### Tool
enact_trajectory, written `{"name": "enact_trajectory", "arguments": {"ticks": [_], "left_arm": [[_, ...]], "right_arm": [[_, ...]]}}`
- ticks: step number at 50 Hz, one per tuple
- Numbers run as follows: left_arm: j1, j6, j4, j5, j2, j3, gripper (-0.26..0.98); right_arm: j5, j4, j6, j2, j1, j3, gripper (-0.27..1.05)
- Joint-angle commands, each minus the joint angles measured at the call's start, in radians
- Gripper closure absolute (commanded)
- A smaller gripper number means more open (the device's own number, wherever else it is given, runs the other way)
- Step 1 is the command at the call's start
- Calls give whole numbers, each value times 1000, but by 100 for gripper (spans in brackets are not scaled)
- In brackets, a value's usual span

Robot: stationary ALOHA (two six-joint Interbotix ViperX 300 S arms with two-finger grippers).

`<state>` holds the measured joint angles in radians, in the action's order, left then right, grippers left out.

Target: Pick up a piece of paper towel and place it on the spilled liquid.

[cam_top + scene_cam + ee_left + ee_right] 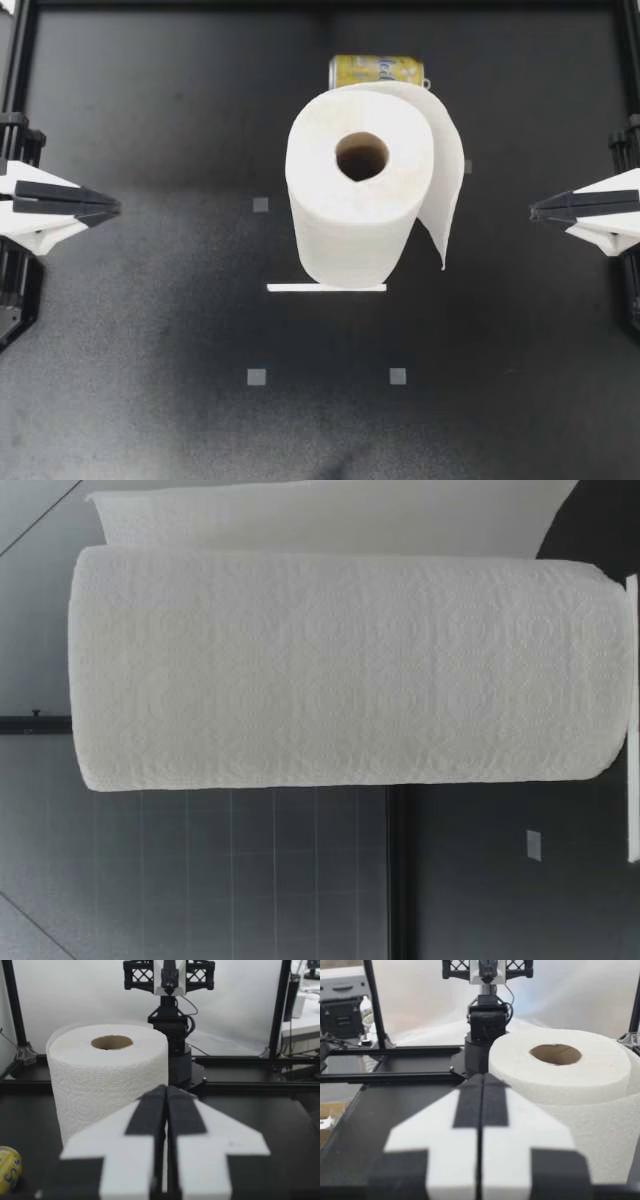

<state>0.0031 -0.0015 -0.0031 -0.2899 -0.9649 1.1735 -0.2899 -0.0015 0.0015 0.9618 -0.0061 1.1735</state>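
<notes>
Standing upright, the paper towel roll [360,190] has a yellow can [377,70] lying behind; left gripper [113,207] and right gripper [535,211] sit closed, empty, well apart at opposite sides.

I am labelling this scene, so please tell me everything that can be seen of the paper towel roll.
The paper towel roll is white, of soft-looking embossed paper around a brown cardboard core, and looks nearly full. It stands upright near the middle of the black table on a thin white base. One loose sheet hangs down the side toward my right hand. That hand and my left hand are well apart from it. A yellow can lies just behind it.
</notes>
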Motion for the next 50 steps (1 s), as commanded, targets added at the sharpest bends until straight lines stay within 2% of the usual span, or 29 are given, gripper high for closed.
{"name": "enact_trajectory", "arguments": {"ticks": [1,5,12,18,24,29,38,44,50], "left_arm": [[14,3,0,-32,18,-11,53],[14,5,0,-60,26,-15,59],[14,5,0,-78,52,-32,59],[15,-5,-3,-77,110,-66,59],[20,2,-6,-74,206,-137,59],[43,5,-6,-74,301,-209,59],[86,8,-6,-74,468,-327,59],[100,21,-6,-72,575,-408,60],[104,34,-5,-72,643,-472,60]], "right_arm": [[-6,-2,2,0,2,0,66],[-5,-3,0,2,0,17,74],[31,-3,2,3,0,11,74],[196,-3,-2,2,0,-35,74],[476,-20,-2,-9,0,-118,74],[681,-29,0,-14,2,-190,74],[879,-43,2,-31,5,-276,75],[985,-115,5,-83,38,-308,75],[1149,-268,48,-179,106,-370,76]]}}
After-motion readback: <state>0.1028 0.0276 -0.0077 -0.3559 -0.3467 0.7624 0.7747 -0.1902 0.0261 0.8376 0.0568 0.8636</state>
